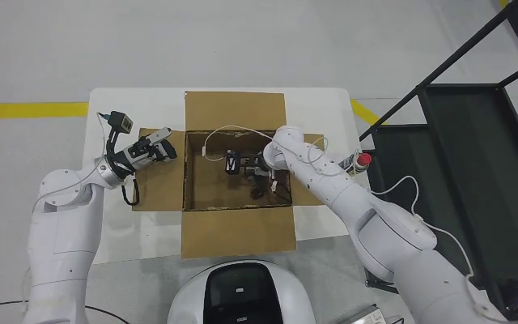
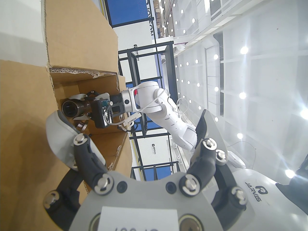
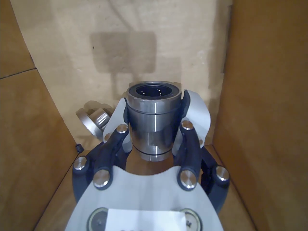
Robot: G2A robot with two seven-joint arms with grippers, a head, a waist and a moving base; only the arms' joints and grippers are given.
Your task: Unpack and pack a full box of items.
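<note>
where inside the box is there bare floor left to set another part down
Bare floor lies in the box between its left wall and the right gripper. The far flap and near flap are bare too. It is crowded mid-box to the right, where the fingers hold the metal cylinder beside the flanged part.

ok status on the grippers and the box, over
left gripper open, empty, above left flap of box. right gripper shut on steel sleeve inside box. flanged part on box floor close beside sleeve.
</note>
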